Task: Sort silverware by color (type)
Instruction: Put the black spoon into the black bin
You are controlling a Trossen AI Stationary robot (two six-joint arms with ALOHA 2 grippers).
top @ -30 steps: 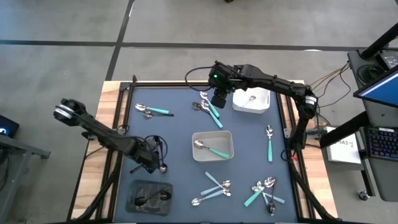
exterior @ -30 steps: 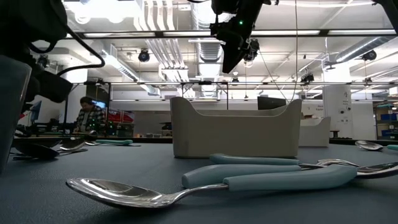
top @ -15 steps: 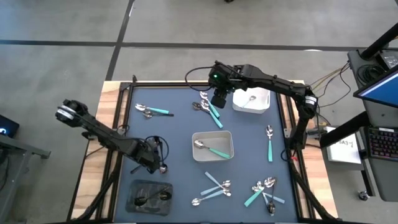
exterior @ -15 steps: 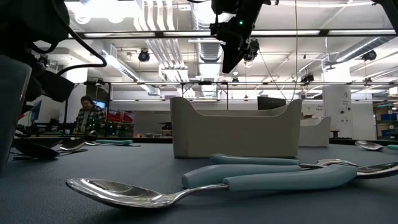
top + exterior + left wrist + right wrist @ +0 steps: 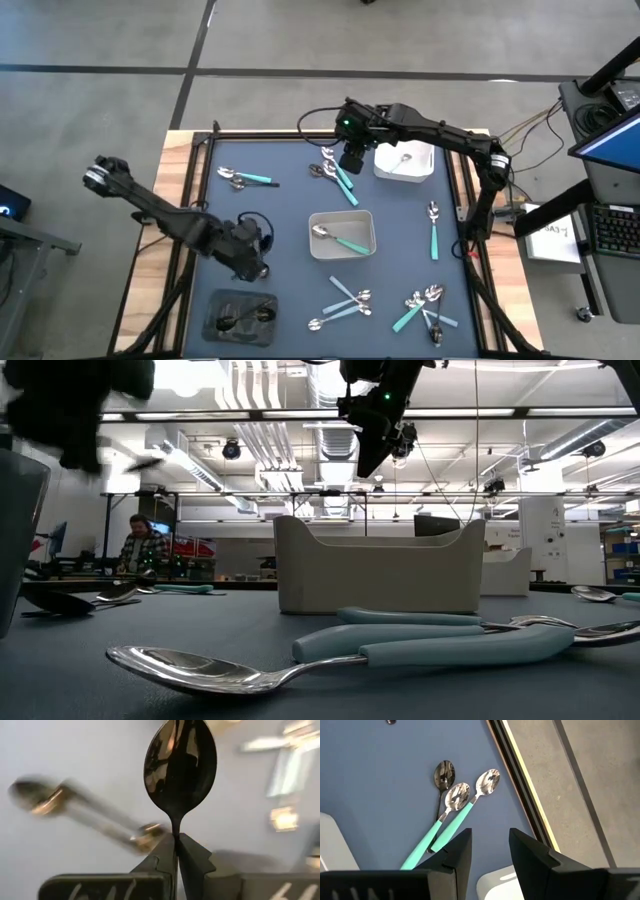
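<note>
Down in the lower left of the high view, the left gripper (image 5: 258,262) sits just above the dark tray (image 5: 240,314), its fingers pinched tight on the thin neck of a black spoon (image 5: 180,767), whose bowl stands up beyond the fingertips in the left wrist view. Meanwhile the right gripper (image 5: 351,158) hovers at upper centre with jaws parted and empty, over two teal-handled spoons (image 5: 451,815) beside the white tray (image 5: 405,162).
</note>
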